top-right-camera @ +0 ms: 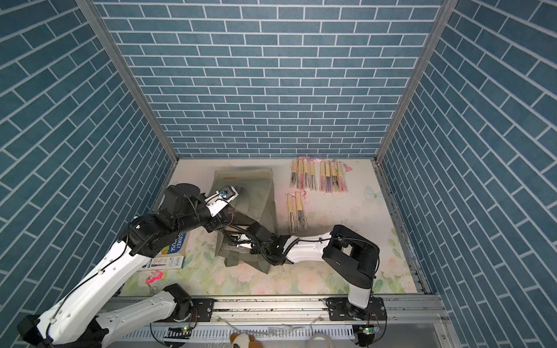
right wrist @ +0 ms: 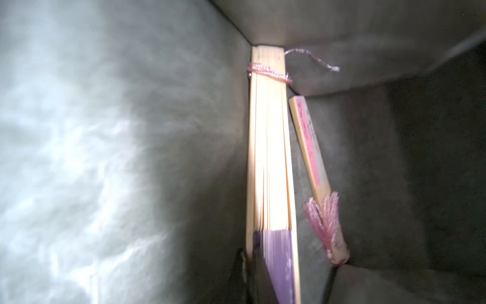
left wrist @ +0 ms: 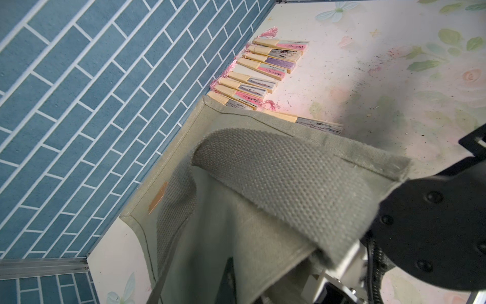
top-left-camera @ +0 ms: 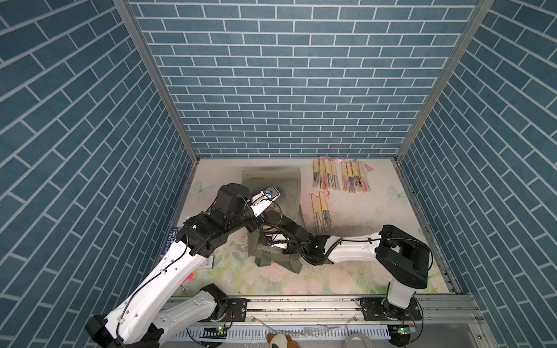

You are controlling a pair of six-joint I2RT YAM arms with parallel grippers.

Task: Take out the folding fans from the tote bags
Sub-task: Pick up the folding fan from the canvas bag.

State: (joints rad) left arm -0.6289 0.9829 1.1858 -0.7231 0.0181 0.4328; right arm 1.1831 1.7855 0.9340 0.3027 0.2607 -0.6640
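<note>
Ten folding fans (top-left-camera: pixel 349 180) lie just beside the tote bag (top-left-camera: pixel 286 183) in both top views; only the right arm reaches inside. Left wrist view: left gripper (left wrist: pixel 231 284) pressed together under a strap (left wrist: pixel 276 184), catch hidden. Right wrist view: right gripper (right wrist: pixel 285 279) seemingly pinches a purple fan (right wrist: pixel 268 147) by its pleats inside the tote, pink fan (right wrist: pixel 307 142) alongside. Light, stiff, fragile paper; bamboo sticks look safer.

Purple fan (right wrist: pixel 268 158) pleats cropped by pic edge; tote bag (right wrist: pixel 79 158) interior blurry, dark.
</note>
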